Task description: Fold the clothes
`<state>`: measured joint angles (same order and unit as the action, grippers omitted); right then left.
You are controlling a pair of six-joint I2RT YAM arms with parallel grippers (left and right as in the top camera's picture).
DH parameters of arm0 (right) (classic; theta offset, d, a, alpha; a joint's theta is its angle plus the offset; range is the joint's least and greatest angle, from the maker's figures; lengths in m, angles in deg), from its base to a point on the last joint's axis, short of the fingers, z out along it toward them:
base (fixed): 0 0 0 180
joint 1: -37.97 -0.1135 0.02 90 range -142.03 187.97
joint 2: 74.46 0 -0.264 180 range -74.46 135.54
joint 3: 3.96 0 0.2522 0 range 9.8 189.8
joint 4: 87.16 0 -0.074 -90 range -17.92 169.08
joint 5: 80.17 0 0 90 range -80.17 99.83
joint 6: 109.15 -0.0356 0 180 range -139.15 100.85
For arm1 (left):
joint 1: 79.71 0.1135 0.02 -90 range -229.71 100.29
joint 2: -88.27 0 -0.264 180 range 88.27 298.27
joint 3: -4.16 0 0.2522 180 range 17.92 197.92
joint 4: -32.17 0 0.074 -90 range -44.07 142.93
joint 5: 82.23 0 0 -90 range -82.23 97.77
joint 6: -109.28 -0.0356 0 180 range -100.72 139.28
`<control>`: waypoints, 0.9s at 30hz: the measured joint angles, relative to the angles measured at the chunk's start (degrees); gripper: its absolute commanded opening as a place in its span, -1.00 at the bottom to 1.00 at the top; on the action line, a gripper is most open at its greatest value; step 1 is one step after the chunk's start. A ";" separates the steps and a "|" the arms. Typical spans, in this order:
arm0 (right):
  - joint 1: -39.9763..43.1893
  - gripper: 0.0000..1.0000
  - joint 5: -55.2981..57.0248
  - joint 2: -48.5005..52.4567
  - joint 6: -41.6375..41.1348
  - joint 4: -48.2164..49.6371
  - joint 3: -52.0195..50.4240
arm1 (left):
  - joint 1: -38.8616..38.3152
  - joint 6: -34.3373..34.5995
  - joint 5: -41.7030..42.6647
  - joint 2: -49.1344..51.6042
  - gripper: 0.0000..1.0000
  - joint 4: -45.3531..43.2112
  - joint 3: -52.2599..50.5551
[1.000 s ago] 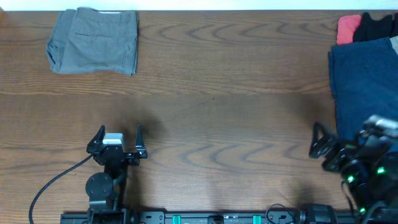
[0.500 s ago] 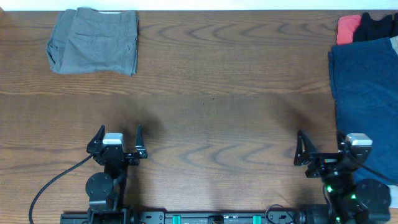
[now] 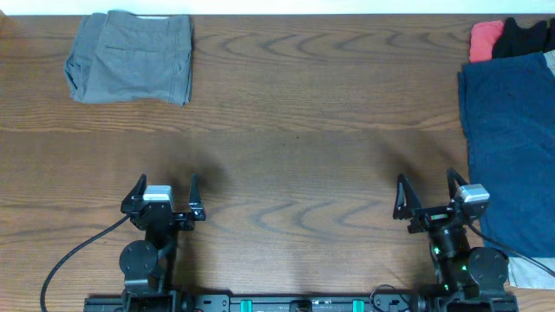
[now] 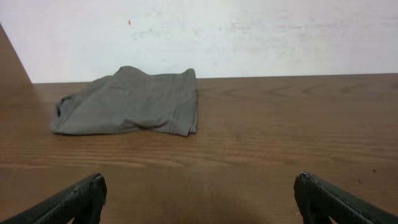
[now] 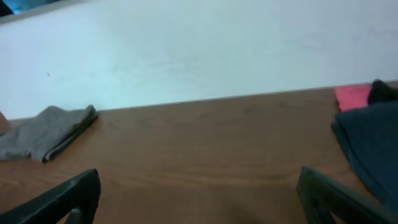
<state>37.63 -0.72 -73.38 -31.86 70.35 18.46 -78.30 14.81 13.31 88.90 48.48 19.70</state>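
we open on the wooden table [image 3: 329, 113], a broad brown top with wavy, looping grain running across it, and a pale wall behind its far edge. on the right edge lies the biggest piece of fabric, a dark blue garment [image 3: 512, 130], matte and spread flat, running off the picture.

over to the far left corner now, and there are the clothes [image 3: 130, 59]: light grey woven shorts, folded into a rough rectangle, stitched seams running down the panel and a rounded bulge of cloth on the left end. from the left wrist camera they [image 4: 130, 102] sit low and soft against the wall, one seam edge standing straight on the right. they are well apart from both arms.

near edge next. the left gripper [image 3: 166, 182] rests over bare wood, its black pointed fingers [image 4: 81, 198] spread wide with nothing between them. the right gripper [image 3: 426, 179] sits just beside the blue garment, fingers [image 5: 68, 198] spread wide too, holding nothing. a black cable [image 3: 74, 256] curves away from the left arm.

smallest now, far right corner: a red cloth [image 3: 486, 39] touching a black cloth [image 3: 527, 36], both bunched above the blue one.
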 measured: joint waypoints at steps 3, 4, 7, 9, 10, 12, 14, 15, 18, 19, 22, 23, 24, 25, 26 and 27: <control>0.00 0.99 -0.04 -0.20 0.00 3.54 -2.29 | 0.00 -0.02 0.02 0.00 0.96 0.02 0.00; 0.00 0.99 -0.04 -0.24 0.00 5.03 -2.99 | 0.00 0.00 0.00 0.00 0.96 0.02 0.00; 0.00 0.98 0.04 -0.39 0.00 10.27 -5.35 | 0.00 0.00 0.00 0.00 0.96 0.00 0.00; 0.00 0.99 0.33 -0.42 0.00 13.05 -6.75 | 0.00 0.00 0.00 0.00 0.95 0.02 0.00; 0.00 0.98 0.68 -0.42 0.00 13.51 -7.26 | 0.00 0.00 0.02 0.00 0.96 0.02 0.00; 0.00 0.98 1.79 -0.42 0.00 13.79 -7.96 | 0.00 0.00 0.02 0.00 0.95 0.00 0.00; 0.00 0.98 2.84 -0.42 0.00 13.75 -8.15 | 0.00 0.00 0.00 0.00 0.96 0.02 0.00; 0.00 0.98 3.41 -0.42 0.00 13.68 -8.15 | 0.00 0.00 0.02 0.00 0.95 0.00 0.00; 0.00 0.98 5.03 -0.42 0.00 11.91 -8.15 | 0.00 0.00 0.02 0.00 0.96 0.02 0.00; 0.00 0.99 5.33 -0.42 0.00 11.04 -8.17 | 0.00 0.00 0.02 0.00 0.96 0.02 0.00; 0.02 0.99 6.14 -0.42 0.04 7.72 -8.22 | 0.00 0.00 0.02 0.00 0.96 0.02 0.00; 0.07 0.98 6.34 -0.42 0.04 6.34 -8.22 | 0.00 0.00 0.02 0.00 0.95 0.02 0.00; 0.11 0.98 6.49 -0.42 0.07 5.20 -8.26 | 0.00 0.00 0.02 0.00 0.95 0.02 0.00; 0.15 0.99 6.54 -0.37 0.07 4.96 -8.26 | 0.00 0.00 0.02 0.00 0.96 0.02 0.00; 0.15 0.99 6.58 -0.42 0.11 5.01 -8.26 | 0.00 0.00 0.00 0.00 0.96 0.02 0.00; 0.17 0.98 6.62 -0.42 0.15 4.96 -8.26 | 0.00 0.00 0.00 0.00 0.96 0.00 0.00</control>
<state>37.81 5.90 -73.79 -31.71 75.31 10.20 -78.30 14.81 13.31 88.90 48.48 19.70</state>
